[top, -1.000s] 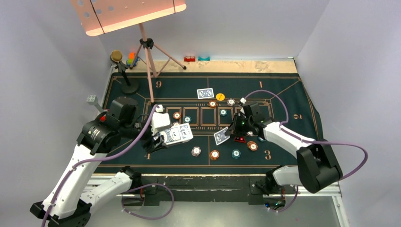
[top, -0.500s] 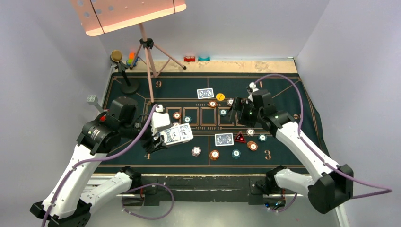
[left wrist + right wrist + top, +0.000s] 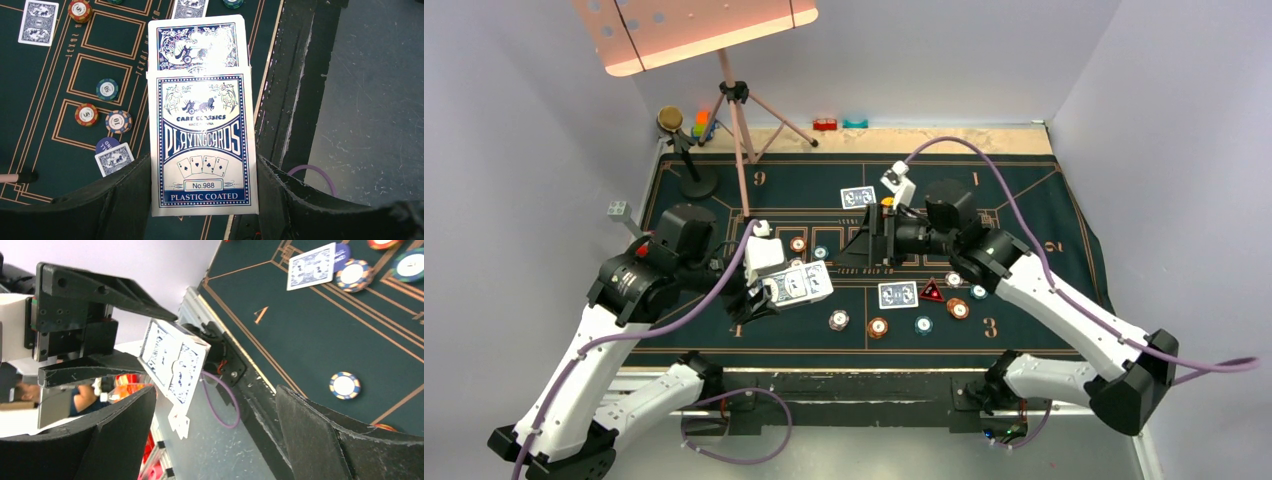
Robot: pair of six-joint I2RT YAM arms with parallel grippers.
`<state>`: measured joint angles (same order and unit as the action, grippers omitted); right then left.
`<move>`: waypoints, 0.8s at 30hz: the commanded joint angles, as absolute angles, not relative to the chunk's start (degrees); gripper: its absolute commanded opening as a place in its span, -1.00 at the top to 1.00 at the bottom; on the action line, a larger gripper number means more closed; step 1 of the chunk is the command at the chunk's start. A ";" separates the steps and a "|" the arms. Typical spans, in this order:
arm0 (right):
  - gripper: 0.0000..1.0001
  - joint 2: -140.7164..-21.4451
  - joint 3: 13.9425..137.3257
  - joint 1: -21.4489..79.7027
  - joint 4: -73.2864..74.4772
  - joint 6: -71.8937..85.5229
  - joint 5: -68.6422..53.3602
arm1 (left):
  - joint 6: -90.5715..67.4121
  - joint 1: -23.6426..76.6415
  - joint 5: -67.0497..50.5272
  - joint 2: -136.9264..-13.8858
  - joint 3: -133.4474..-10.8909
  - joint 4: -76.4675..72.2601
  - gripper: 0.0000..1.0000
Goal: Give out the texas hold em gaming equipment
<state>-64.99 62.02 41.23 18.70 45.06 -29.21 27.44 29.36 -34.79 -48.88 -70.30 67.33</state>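
The card box is pinched flat between the two pads of my left claw, its printed face up. I hold it above the near left part of the green mat, short of the black rail at the table's edge. The box's far end is open, and a stack of blue-and-white backed cards pokes out of it, squared up and partly inside. My right claw is spread wide with nothing in it. It is raised over the middle of the mat and turned toward the box, so that its own camera sees the box framed between its fingers but well apart from them. On the mat, one loose card lies back up just beside the red triangular marker. Another card lies back up farther off, beyond my right claw. A third card lies near my left claw, overlapping the edge of a blue disc. Single chips in orange, teal and white are scattered along the near side and around the row of printed boxes, none stacked high. Off the mat at the far left corner stand the toy blocks, near the foot of a tripod stand.
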 commanded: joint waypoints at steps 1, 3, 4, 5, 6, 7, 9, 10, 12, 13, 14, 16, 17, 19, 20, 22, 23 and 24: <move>-0.89 -68.40 64.20 45.52 12.51 47.85 -32.48 | 26.24 29.18 -36.91 -48.91 -73.03 65.22 1.00; -0.90 -70.60 64.85 47.10 12.13 47.94 -32.45 | 26.30 29.14 -36.91 -48.96 -73.16 65.13 1.00; -0.90 -71.60 65.06 47.88 11.96 48.03 -32.32 | 26.28 29.13 -36.90 -48.97 -73.21 65.22 1.00; -0.91 -72.57 65.08 48.50 11.34 48.19 -32.28 | 26.28 29.17 -36.84 -48.98 -73.28 65.24 1.00; -0.91 -73.31 64.98 49.11 10.61 48.57 -32.31 | 26.39 29.16 -36.76 -48.98 -73.30 65.22 1.00; -0.91 -73.98 64.84 49.56 9.95 48.85 -32.32 | 26.44 29.16 -36.72 -48.93 -73.30 65.34 1.00; -0.92 -74.87 64.18 49.91 8.27 49.68 -32.34 | 26.54 29.14 -36.68 -48.90 -73.23 65.47 1.00; -0.92 -75.08 63.80 49.92 7.59 50.11 -32.30 | 26.54 29.15 -36.65 -48.83 -73.21 65.48 1.00; -0.92 -75.34 63.35 49.92 6.25 50.80 -32.42 | 26.59 29.14 -36.65 -48.68 -73.21 65.65 1.00; -0.86 -75.37 63.17 49.92 5.97 50.88 -32.49 | 26.55 29.13 -36.65 -48.61 -73.21 65.72 1.00; -0.78 -75.47 63.11 49.97 5.85 50.92 -32.75 | 26.54 29.17 -36.65 -48.56 -73.17 65.68 1.00; -0.61 -75.67 62.91 49.92 6.03 51.14 -33.21 | 26.54 29.17 -36.64 -48.47 -73.13 65.76 1.00; -0.55 -75.72 62.74 49.91 6.02 51.27 -33.18 | 26.55 29.11 -36.65 -48.39 -73.13 65.79 1.00; -0.44 -75.55 62.46 49.84 6.25 51.47 -32.90 | 26.50 29.16 -36.65 -48.37 -73.19 65.80 1.00; -0.41 -75.46 62.37 49.75 6.39 51.47 -32.83 | 26.47 29.13 -36.72 -48.34 -73.22 65.78 1.00; -0.34 -75.03 62.17 49.67 6.77 51.46 -32.55 | 26.48 29.13 -36.79 -48.33 -73.23 65.82 1.00; -0.30 -74.73 62.00 49.59 6.94 51.43 -32.37 | 26.46 29.15 -36.80 -48.20 -73.29 65.77 1.00; -0.27 -74.39 61.86 49.45 7.11 51.43 -32.18 | 26.44 29.14 -36.82 -48.22 -73.30 65.78 1.00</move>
<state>-76.36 62.33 49.76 8.56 51.09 -31.55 27.35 29.36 -34.74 -48.97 -70.63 67.42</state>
